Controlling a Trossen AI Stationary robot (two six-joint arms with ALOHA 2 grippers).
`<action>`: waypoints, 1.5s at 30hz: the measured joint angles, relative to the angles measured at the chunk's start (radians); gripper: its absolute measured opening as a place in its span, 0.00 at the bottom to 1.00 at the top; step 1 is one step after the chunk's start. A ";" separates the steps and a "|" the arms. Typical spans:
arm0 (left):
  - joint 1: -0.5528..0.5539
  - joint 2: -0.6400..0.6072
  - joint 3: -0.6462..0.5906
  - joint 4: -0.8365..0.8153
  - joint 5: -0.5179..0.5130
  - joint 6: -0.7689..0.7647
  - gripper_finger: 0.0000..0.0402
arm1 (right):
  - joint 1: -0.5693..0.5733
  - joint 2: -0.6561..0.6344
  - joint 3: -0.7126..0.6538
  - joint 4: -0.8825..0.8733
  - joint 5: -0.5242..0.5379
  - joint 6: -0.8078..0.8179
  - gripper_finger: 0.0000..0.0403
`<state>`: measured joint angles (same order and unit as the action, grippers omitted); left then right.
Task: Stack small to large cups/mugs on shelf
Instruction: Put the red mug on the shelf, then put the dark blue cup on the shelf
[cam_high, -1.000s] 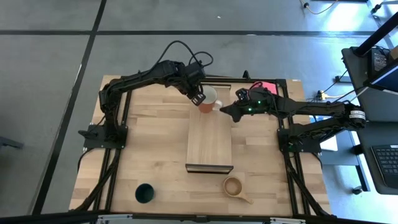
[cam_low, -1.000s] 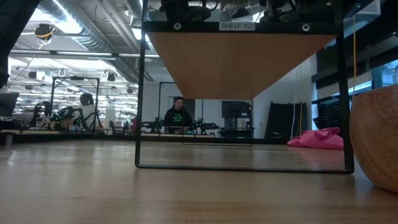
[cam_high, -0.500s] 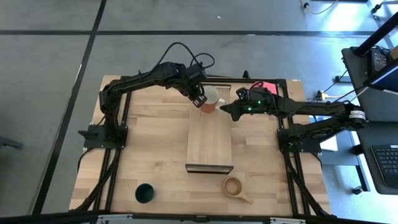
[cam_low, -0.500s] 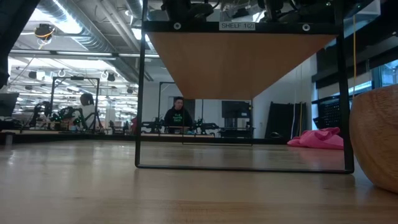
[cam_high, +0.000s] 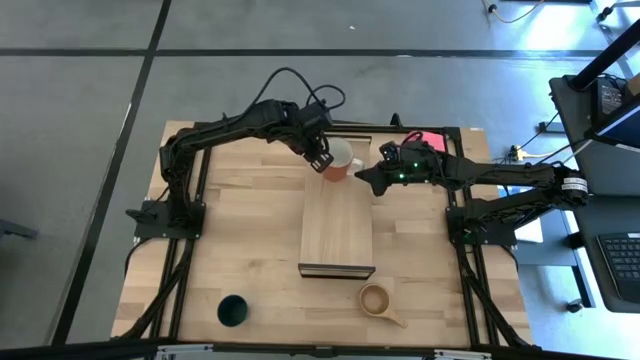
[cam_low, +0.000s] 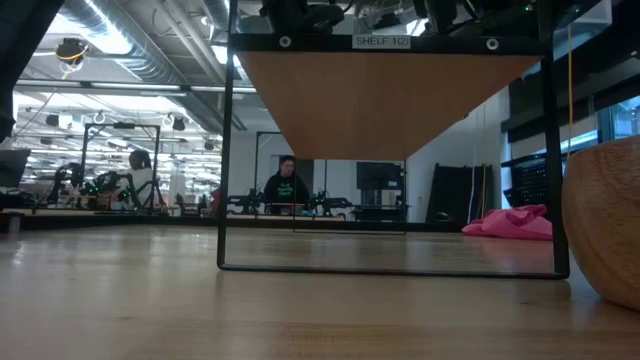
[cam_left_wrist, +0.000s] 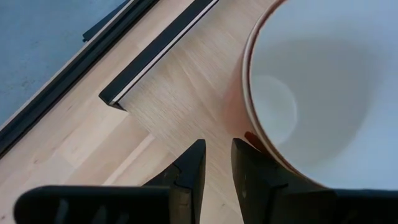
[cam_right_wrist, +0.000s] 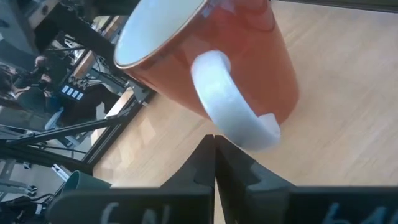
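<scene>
at the far end of the shelf (cam_high: 337, 228), seen from the high view, the red-orange mug (cam_high: 336, 163) sat with both arms crowded round it. the left gripper (cam_left_wrist: 217, 163) was just beside the mug's rim, its fingers drawn narrow with a slim gap between them and nothing gripped; in its wrist view the mug (cam_left_wrist: 323, 93) lay to one side of the fingertips, perhaps brushing one, not between them. the right gripper (cam_right_wrist: 214, 146) had its fingers pressed together, empty, the tips pointing at the white handle (cam_right_wrist: 233, 109) from just short of it.

the main risk i judged was a nudge: with both grippers so near and neither holding it, a small sideways move could tip the mug or push it off the shelf's far edge. in the right wrist view the mug looked tilted, though i could not tell whether that was only the camera's angle; if it truly leaned, it was close to toppling. the two arms could also collide, being near each other over the same spot.

the dark green cup (cam_high: 233, 311) and the tan wooden cup (cam_high: 377, 299) stood on the tabletop (cam_high: 240, 230) well apart from the mug, near the front edge, so most of the stacking was not yet done. the pink cloth (cam_high: 420, 139) lay behind the right arm.
</scene>
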<state>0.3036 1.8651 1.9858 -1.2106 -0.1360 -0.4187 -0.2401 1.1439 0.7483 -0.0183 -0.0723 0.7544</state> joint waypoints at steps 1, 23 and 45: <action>0.000 0.000 0.000 0.000 0.000 0.000 0.18 | 0.000 0.000 0.000 0.000 0.000 0.000 0.02; 0.005 0.003 0.000 0.016 0.023 0.017 0.18 | -0.005 0.000 0.000 -0.006 0.037 -0.003 0.02; 0.004 0.006 0.000 -0.029 0.009 0.031 0.18 | -0.005 0.000 0.000 -0.012 0.043 -0.003 0.02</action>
<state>0.3079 1.8709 1.9854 -1.2399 -0.1271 -0.3881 -0.2455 1.1439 0.7483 -0.0300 -0.0292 0.7517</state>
